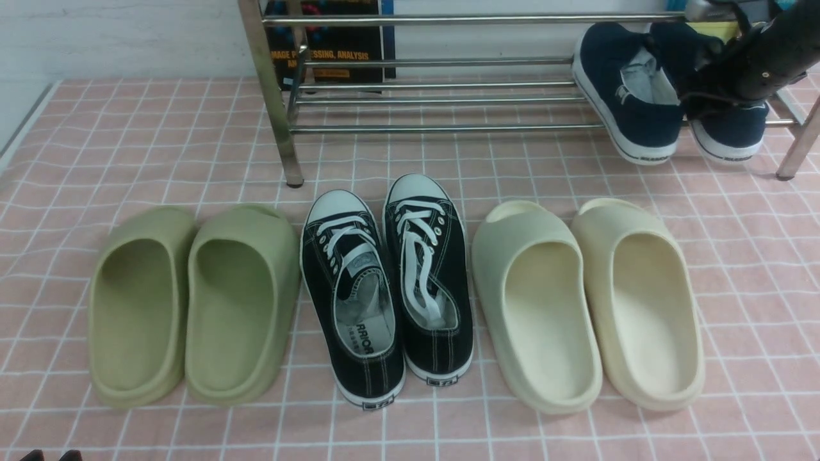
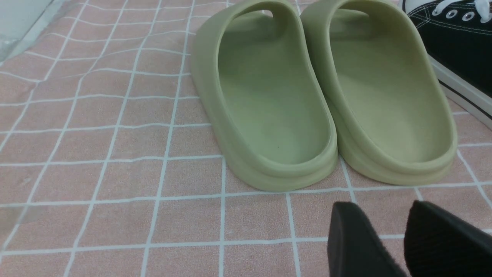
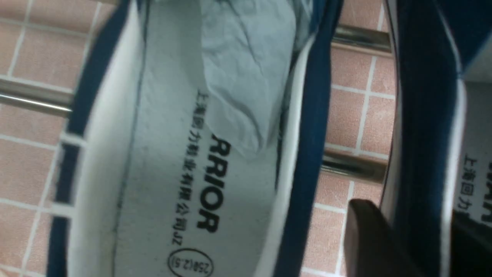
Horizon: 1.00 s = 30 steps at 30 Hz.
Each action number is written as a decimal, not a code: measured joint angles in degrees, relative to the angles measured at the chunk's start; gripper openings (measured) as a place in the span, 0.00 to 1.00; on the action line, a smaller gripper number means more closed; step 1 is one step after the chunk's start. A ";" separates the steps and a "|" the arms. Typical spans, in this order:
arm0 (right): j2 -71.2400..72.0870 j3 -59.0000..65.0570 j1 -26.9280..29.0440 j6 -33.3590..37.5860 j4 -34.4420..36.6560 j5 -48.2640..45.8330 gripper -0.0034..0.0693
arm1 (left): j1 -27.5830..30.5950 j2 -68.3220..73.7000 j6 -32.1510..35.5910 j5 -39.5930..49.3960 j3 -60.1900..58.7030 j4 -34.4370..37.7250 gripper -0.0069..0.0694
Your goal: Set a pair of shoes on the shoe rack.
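Both navy slip-on shoes sit at the right end of the chrome shoe rack (image 1: pixel 435 128), heels over its front bar: one (image 1: pixel 631 96) further left, the other (image 1: pixel 733 131) beside the rack's right leg. My right gripper (image 1: pixel 698 73) reaches down between them. In the right wrist view its two fingers (image 3: pixel 413 219) straddle the side wall of the right shoe (image 3: pixel 423 115), one finger outside, one inside. Whether they still press the wall cannot be made out. The left shoe's insole (image 3: pixel 173 154) fills the view. My left gripper (image 2: pixel 382 206) hovers low over the cloth, open and empty.
On the pink checked cloth in front of the rack stand a pair of green slides (image 1: pixel 192 301), black lace-up sneakers (image 1: pixel 391 288) and cream slides (image 1: pixel 589 301). A dark book (image 1: pixel 327 45) leans behind the rack. My left gripper's tips (image 1: pixel 51 456) show at the near edge.
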<state>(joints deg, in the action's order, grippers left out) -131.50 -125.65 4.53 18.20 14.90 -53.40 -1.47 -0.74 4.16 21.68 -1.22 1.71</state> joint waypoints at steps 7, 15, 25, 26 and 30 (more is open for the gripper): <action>3.54 -1.71 -0.07 -0.05 -0.19 -5.47 0.56 | 0.00 0.00 0.00 0.00 0.00 0.00 0.41; 14.32 -1.76 -0.07 -1.04 -0.22 -10.50 0.35 | 0.00 0.00 0.00 0.00 0.00 0.00 0.41; 39.96 5.04 -0.07 -0.88 -2.14 -10.23 0.02 | 0.00 0.00 0.00 0.00 0.00 0.00 0.41; 44.43 8.25 -0.07 -0.88 -3.30 -8.49 0.02 | 0.00 0.00 0.00 0.00 0.00 0.00 0.41; 56.27 22.54 -0.07 -0.88 -6.43 -0.25 0.03 | 0.00 0.00 0.00 0.00 0.00 0.00 0.41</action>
<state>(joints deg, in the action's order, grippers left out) -75.23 -103.11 4.46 17.32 8.47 -53.64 -1.47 -0.74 4.16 21.68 -1.22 1.71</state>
